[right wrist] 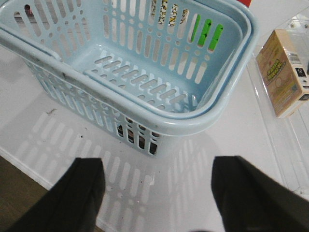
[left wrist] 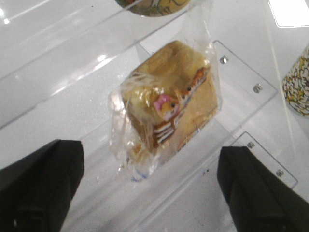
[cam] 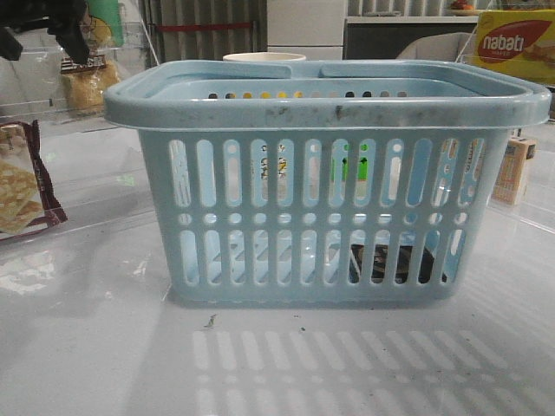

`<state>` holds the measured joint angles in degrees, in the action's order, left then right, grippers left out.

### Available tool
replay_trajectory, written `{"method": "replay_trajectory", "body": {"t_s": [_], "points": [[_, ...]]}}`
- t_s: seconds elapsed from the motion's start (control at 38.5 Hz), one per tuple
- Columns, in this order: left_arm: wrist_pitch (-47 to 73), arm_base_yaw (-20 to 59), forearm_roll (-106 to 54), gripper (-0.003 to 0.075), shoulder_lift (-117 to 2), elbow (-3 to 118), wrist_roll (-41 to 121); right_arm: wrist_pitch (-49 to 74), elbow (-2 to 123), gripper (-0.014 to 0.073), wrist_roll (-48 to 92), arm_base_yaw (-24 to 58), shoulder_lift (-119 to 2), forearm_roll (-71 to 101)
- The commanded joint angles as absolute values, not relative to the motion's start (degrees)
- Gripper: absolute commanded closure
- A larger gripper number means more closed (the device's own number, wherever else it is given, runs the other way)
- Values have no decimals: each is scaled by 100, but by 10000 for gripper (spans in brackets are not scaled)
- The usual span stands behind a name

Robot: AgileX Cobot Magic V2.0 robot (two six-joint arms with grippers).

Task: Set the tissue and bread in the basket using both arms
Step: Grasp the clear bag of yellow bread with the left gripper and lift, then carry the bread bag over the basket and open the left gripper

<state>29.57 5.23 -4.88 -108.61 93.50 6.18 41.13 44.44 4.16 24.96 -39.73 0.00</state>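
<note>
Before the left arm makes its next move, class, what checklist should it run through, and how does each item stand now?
1. Left gripper jaws open: ok.
2. Bread lined up between the jaws, not yet gripped: ok.
3. Basket upright, top open: ok.
4. Tissue inside basket: only a dark shape behind the lower slots, cannot tell.
5. Right gripper open, empty, outside the basket: ok.
</note>
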Motion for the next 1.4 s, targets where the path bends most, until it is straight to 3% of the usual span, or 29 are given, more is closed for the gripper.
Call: {"method": "replay_trajectory", "body": {"t_s": [0.0,0.29,0.52,0.83,1.12,1.38], "points": [[2310,520,-578,106,-10896,9741,566,3713,4598,25,448,2492,-3947,-45],[1574,520,-578,133,-11312,9841,566,3713,4598,25,448,2492,-3947,-45],[1614,520,-578,384,-11291,9841,566,3713,4598,25,448,2492,-3947,-45],[2719,531,-841,629,-10669,9971,566,3713,4598,25,448,2492,-3947,-45],[4185,723,-874,629,-9579,10129,659,3713,4598,25,448,2492,-3947,-45],[4845,1714,-1091,629,-8903,10129,1525,3713,4598,25,448,2492,-3947,-45]]}}
